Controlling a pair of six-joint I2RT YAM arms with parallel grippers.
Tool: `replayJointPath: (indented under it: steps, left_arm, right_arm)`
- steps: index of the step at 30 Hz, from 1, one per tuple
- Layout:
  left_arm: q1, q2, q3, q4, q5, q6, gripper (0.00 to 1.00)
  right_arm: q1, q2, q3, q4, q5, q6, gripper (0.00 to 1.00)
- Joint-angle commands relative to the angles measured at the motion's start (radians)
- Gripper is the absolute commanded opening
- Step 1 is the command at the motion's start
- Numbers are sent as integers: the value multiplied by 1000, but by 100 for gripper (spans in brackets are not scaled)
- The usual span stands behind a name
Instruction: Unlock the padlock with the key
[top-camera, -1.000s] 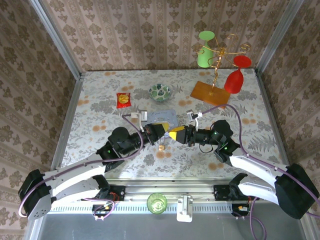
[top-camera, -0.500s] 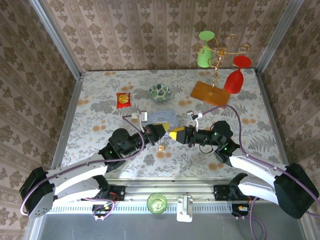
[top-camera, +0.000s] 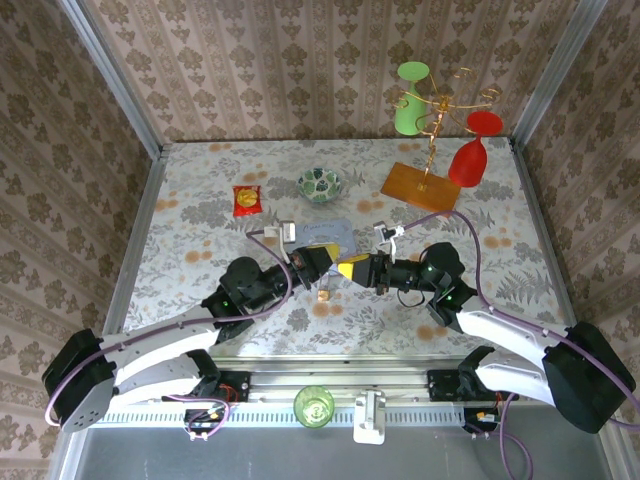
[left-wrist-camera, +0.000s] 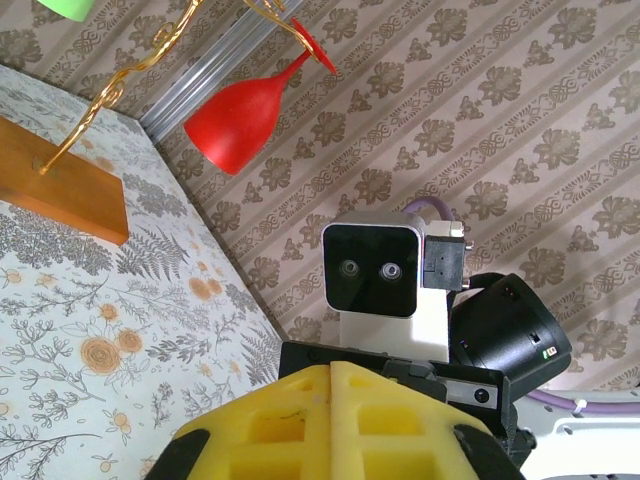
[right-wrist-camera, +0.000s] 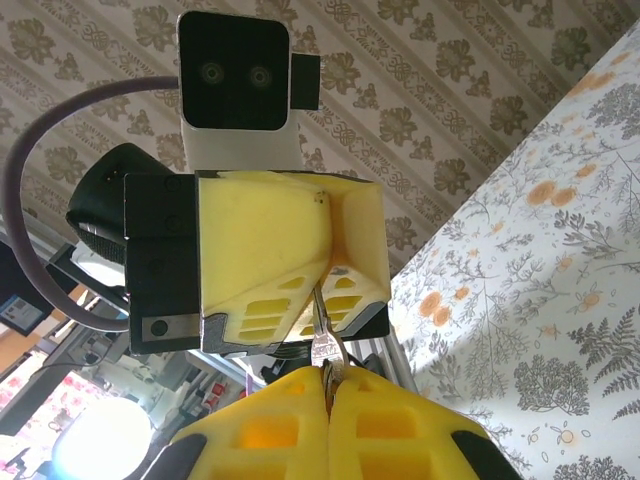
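Note:
My two grippers meet tip to tip above the middle of the table. My right gripper (top-camera: 350, 268) (right-wrist-camera: 328, 372) is shut on a silvery key (right-wrist-camera: 328, 348). The key's thin shaft runs up into the seam between the yellow fingers (right-wrist-camera: 262, 250) of my left gripper (top-camera: 322, 262) (left-wrist-camera: 331, 368), which is also shut. The padlock's body is the tiny brass-coloured bit (top-camera: 323, 295) just below the joined fingers; I cannot tell whether it hangs or lies on the table.
A pastel tin (top-camera: 325, 234) lies just behind the grippers. Further back are a patterned bowl (top-camera: 320, 184), a red-and-yellow snack packet (top-camera: 246, 200), and a wooden-based gold stand (top-camera: 420, 186) with a green cup (top-camera: 410, 108) and a red glass (top-camera: 468, 160).
The grippers stay tip to tip. The left arm has crept slightly to the right, and the right gripper has dipped a little.

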Motion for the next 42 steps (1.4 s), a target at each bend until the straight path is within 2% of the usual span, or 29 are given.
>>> replayJointPath:
  steps: [1,3,4,5,6,7,8,9,11,13,15,19,21,23,25,30,33,36,42]
  left_arm:
    - [-4,6,-12,26,16,-15,0]
    - [-6,8,-18,32,13,-21,0]
    - [-5,7,-24,38,9,-26,5]
    - [-3,3,-31,40,-1,-32,22]
    - [2,-7,-39,32,-17,-38,43]
    - [6,-23,-45,6,-42,-42,54]
    - [11,-52,-45,-38,-63,-38,73]
    - [14,-88,-41,-104,-97,-17,99]
    - [13,-161,-22,-263,-170,25,100]
    - [18,-215,6,-429,-235,52,100]
    - [37,-228,25,-533,-240,56,100]
    - [61,-161,57,-668,-197,86,100]
    - [50,-117,47,-675,-200,105,99]
    - [41,-65,45,-685,-208,133,90]
    - [31,-7,67,-727,-229,160,85]
    - [37,106,47,-634,-192,146,76]
    - [40,156,15,-542,-161,126,76]
    - [46,213,18,-524,-143,142,81]
    - [75,288,-13,-432,-111,62,85]
  right_arm:
    - [11,-12,-12,66,-5,0,4]
    - [8,-23,-17,54,12,-8,2]
    - [7,-30,-16,31,20,-19,1]
    - [8,-36,-10,-4,20,-32,0]
    - [8,-45,2,-68,20,-58,0]
    - [8,-57,15,-164,26,-92,0]
    - [9,-68,25,-246,35,-124,0]
    - [8,-80,41,-352,48,-168,0]
    - [8,-92,63,-512,79,-235,0]
    - [8,-88,67,-597,105,-267,0]
    - [8,-68,73,-657,121,-286,0]
    - [8,-19,99,-805,184,-342,0]
    - [8,-12,109,-867,233,-361,0]
    - [6,-7,120,-929,285,-377,0]
    - [0,3,124,-961,311,-385,0]
    - [-1,21,115,-970,319,-391,0]
    - [-4,11,109,-989,338,-400,0]
    - [-11,3,98,-985,339,-402,0]
    - [-16,2,76,-969,334,-398,0]
